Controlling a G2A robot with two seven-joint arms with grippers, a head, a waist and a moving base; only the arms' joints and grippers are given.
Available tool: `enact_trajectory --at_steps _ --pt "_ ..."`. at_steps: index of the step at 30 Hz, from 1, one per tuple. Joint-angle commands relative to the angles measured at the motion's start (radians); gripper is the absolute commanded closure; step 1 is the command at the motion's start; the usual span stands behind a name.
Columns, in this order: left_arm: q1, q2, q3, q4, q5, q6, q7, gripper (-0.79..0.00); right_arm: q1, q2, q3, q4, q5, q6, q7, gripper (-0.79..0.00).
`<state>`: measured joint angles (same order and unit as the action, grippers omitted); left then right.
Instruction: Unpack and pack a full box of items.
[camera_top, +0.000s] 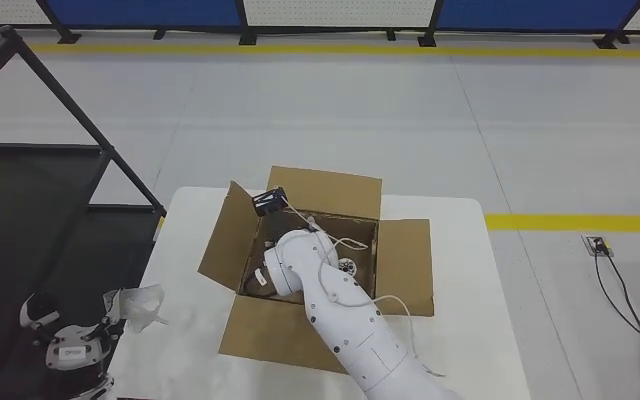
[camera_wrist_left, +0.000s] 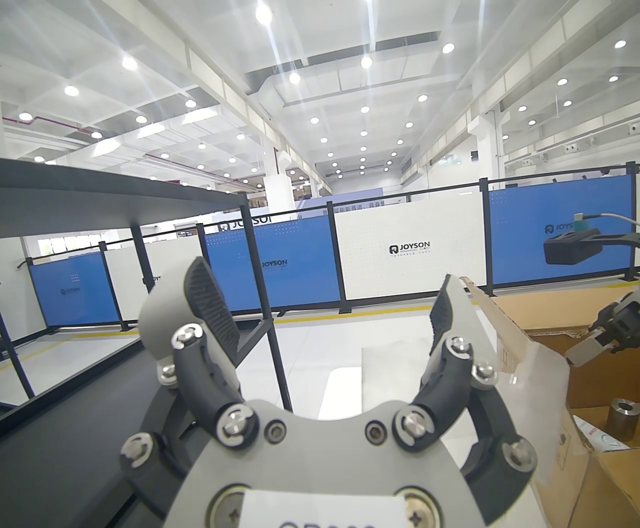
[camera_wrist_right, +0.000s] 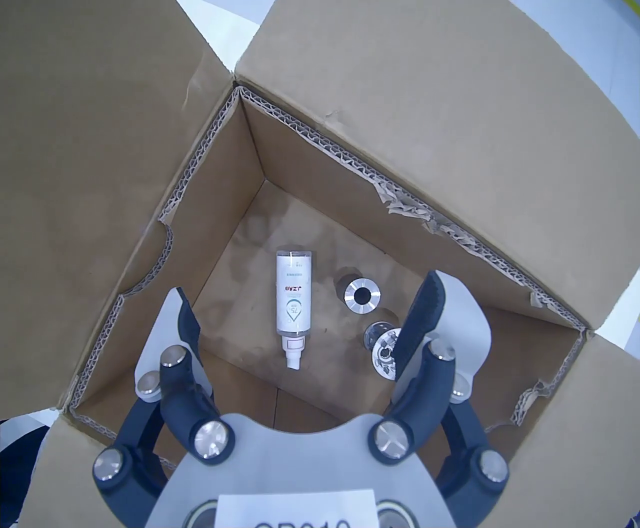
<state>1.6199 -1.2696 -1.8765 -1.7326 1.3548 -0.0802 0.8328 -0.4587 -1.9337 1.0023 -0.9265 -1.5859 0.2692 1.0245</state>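
Note:
An open cardboard box (camera_top: 405, 265) stands on the white table (camera_top: 470, 330). My right arm comes down into it, and my right gripper (camera_wrist_right: 305, 290) hangs open and empty above the box floor. On that floor lie a white spray bottle (camera_wrist_right: 294, 300), a metal cylinder (camera_wrist_right: 359, 295) and a second round metal part (camera_wrist_right: 382, 345) beside one fingertip. My left gripper (camera_wrist_left: 325, 285) is open and empty, off the table's left side beyond the box flap (camera_wrist_left: 515, 340). In the top view it sits low at the left (camera_top: 60, 345).
A crumpled clear plastic wrap (camera_top: 135, 300) clings to my left gripper's right finger. A black metal rack (camera_top: 60, 200) stands close on the left, next to my left gripper. Blue and white fence panels (camera_wrist_left: 400, 250) close off the floor behind. The box's four flaps are folded outward.

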Motion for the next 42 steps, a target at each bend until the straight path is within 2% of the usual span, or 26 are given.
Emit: enact_trajectory --at_steps 1,8,11,19,21,24,32,42 --pt "-0.004 0.0 0.003 0.002 0.005 -0.002 -0.007 -0.785 0.0 0.0 0.0 -0.001 0.0 0.0 0.0 -0.785" --pt "-0.025 0.0 0.036 -0.014 0.049 -0.005 -0.032 -0.785 -0.004 0.0 0.0 -0.002 0.002 -0.004 -0.006 -0.785" --pt "-0.028 -0.001 0.045 -0.014 0.058 -0.004 -0.036 -0.785 -0.017 0.01 0.029 -0.018 0.008 -0.059 -0.004 -0.785" --pt "-0.037 -0.002 0.054 0.003 0.059 -0.01 -0.033 -0.785 0.013 0.064 0.177 -0.033 -0.035 -0.278 0.289 -0.785" --pt "-0.043 -0.001 0.057 0.006 0.062 -0.011 -0.035 -0.785 0.014 0.075 0.2 -0.034 -0.059 -0.318 0.318 -0.785" --pt "-0.048 -0.001 0.059 0.007 0.066 -0.013 -0.037 -0.785 0.013 0.091 0.226 -0.01 -0.061 -0.442 0.361 -0.785" --pt "-0.054 -0.001 0.063 0.009 0.071 -0.015 -0.042 -0.785 0.039 0.113 0.267 0.085 -0.029 -0.581 0.334 -0.785" --pt "-0.046 -0.002 0.058 0.006 0.066 -0.006 -0.043 -0.785 0.11 0.108 0.226 0.269 -0.019 -0.617 0.258 -0.785"
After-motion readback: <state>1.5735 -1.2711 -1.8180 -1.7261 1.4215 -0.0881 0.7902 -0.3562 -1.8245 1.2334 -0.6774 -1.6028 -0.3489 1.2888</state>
